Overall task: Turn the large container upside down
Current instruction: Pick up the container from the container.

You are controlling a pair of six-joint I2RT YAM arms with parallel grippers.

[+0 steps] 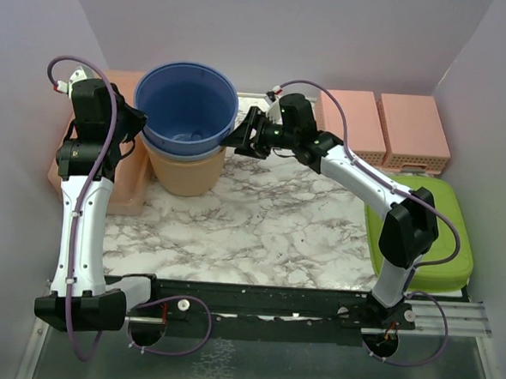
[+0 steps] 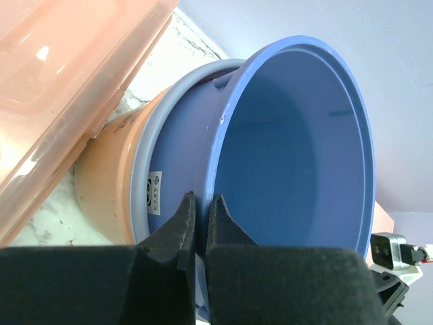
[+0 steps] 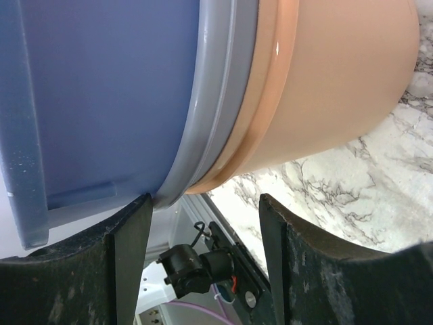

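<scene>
Your left hand (image 2: 201,222) pinches the large blue container (image 1: 185,108) by its rim at nine o'clock; your right hand (image 1: 239,138) gapes empty at three. Nested in the peach bucket (image 1: 185,175) at eleven o'clock on the worktop (image 1: 268,216), it may drag that up.

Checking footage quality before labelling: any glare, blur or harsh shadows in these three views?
Top external: soft even light, faint shadows, blue plastic bucket sharp. Left wrist: white glare on the translucent pink plastic box; left gripper's black fingers soft. Right wrist: small glint on the peach plastic bucket; right gripper's fingers blurred.

container (image 1: 187,100) in 2 pots (image 1: 185,175), bin (image 1: 126,186) left
</scene>
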